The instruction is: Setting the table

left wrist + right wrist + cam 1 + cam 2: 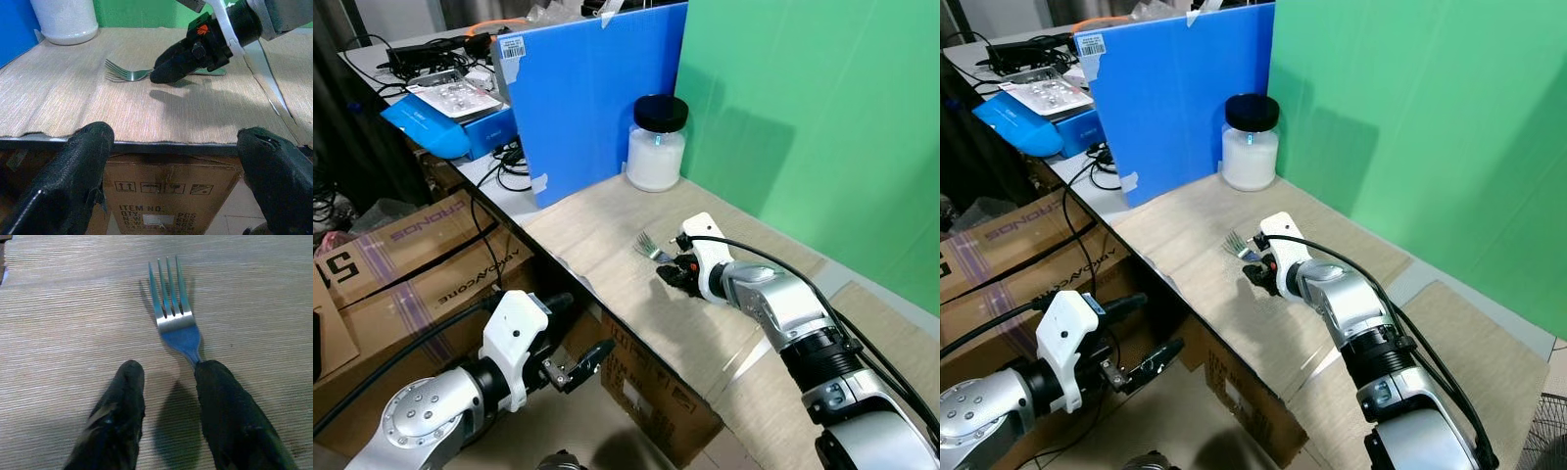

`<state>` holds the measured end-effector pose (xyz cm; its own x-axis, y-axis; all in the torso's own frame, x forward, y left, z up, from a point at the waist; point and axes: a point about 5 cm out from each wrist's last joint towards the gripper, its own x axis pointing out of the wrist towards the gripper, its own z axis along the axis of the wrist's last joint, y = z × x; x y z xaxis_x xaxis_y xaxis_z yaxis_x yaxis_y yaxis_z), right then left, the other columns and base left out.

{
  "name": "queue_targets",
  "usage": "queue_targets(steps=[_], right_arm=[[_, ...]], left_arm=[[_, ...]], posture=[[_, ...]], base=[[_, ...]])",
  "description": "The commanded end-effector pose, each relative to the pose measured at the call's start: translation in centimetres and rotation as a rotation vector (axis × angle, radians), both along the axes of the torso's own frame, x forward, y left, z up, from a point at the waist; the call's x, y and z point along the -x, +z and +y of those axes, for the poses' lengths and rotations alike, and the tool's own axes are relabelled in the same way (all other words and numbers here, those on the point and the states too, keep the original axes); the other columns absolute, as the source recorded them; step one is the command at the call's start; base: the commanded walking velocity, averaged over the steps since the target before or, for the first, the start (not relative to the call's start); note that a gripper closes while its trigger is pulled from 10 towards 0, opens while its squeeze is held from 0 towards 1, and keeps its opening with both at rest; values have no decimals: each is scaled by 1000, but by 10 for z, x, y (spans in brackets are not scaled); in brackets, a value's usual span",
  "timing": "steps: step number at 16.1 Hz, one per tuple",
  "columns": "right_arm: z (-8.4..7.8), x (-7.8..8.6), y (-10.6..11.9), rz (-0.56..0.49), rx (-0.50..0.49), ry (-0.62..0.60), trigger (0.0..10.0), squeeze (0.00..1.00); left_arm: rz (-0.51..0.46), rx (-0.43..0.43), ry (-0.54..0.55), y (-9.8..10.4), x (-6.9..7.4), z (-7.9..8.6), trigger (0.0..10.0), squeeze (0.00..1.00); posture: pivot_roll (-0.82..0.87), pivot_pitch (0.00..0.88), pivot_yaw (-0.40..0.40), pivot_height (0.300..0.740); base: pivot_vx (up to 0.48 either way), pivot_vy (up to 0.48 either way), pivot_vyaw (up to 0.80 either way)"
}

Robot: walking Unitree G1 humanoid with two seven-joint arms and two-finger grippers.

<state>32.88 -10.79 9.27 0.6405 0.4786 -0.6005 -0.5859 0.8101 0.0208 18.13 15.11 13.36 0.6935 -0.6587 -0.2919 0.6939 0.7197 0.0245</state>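
Right wrist view: a shiny silver metal fork (175, 318) with four slim tines lies flat on the beige woven-textured bench (607, 230), its handle running back under one of the claw's black fingers (230, 411). The right claw (674, 271) sits low over the fork with its fingers spread; one finger rests over the handle, the other hovers just beside it over bare bench, so the fork is not pinched. The tines point away from the claw; a white-filled glass jar with a black lid (657, 143) stands near a blue plastic board (592, 93) and a green backdrop (822, 117). The left claw (570, 367) hangs out past the bench edge, fingers spread, in front of a brown cardboard box (168, 191) printed "ITEM NO:" beside handling symbols. Another brown carton (401, 245) at the robot's left carries lettering seen upside down; I cannot read it reliably.
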Motion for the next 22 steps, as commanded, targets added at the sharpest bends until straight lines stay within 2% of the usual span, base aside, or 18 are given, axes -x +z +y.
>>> queue_targets(steps=[1, 6, 8, 9, 10, 15, 17, 20, 21, 22], right_arm=[[-1, -5, 4, -15, 15, -11, 0, 0], [-2, -5, -1, -17, 42, -15, 0, 0], [1, -5, 2, -47, 24, 0, 0, 0], [3, -7, 6, -78, 15, 7, 10000, 0], [5, -8, 10, -84, -21, 4, 10000, 1000], [1, -11, 19, -107, -30, -8, 10000, 1000], [-7, -16, 18, -133, 16, -48, 10000, 1000], [-10, -15, 11, -109, 62, -53, 10000, 1000], [-10, -13, 8, -88, 66, -46, 10000, 0], [-9, -11, 6, -75, 60, -37, 10000, 0]], left_arm=[[-6, 2, -20, 3, 1, -2, 10000, 0], [-2, -3, -25, 3, 1, -2, 10000, 0], [-4, -3, -26, 3, 1, -2, 10000, 0], [-5, -4, -26, 4, 1, -2, 10000, 0], [-6, -5, -27, 4, 1, -2, 10000, 0], [-7, -5, -32, 5, 1, -3, 10000, 0], [-8, -5, -33, 5, 1, -4, 10000, 0], [-6, -6, -34, 5, 0, -4, 10000, 0], [-6, -6, -34, 5, 1, -4, 10000, 0], [-6, -7, -34, 5, 1, -4, 10000, 0]], posture=[[227, 0, -19, 740], [228, 0, -17, 740], [228, 0, -17, 740], [228, 0, -17, 740], [229, 0, -16, 740], [227, 0, -14, 740], [227, 0, -14, 740], [227, 0, -14, 740], [227, 0, -13, 740], [227, 0, -13, 740]], base=[[0, 0, 0], [0, 0, 0], [0, 0, 0], [0, 0, 0], [0, 0, 0], [0, 0, 0], [0, 0, 0], [0, 0, 0], [0, 0, 0], [0, 0, 0]])
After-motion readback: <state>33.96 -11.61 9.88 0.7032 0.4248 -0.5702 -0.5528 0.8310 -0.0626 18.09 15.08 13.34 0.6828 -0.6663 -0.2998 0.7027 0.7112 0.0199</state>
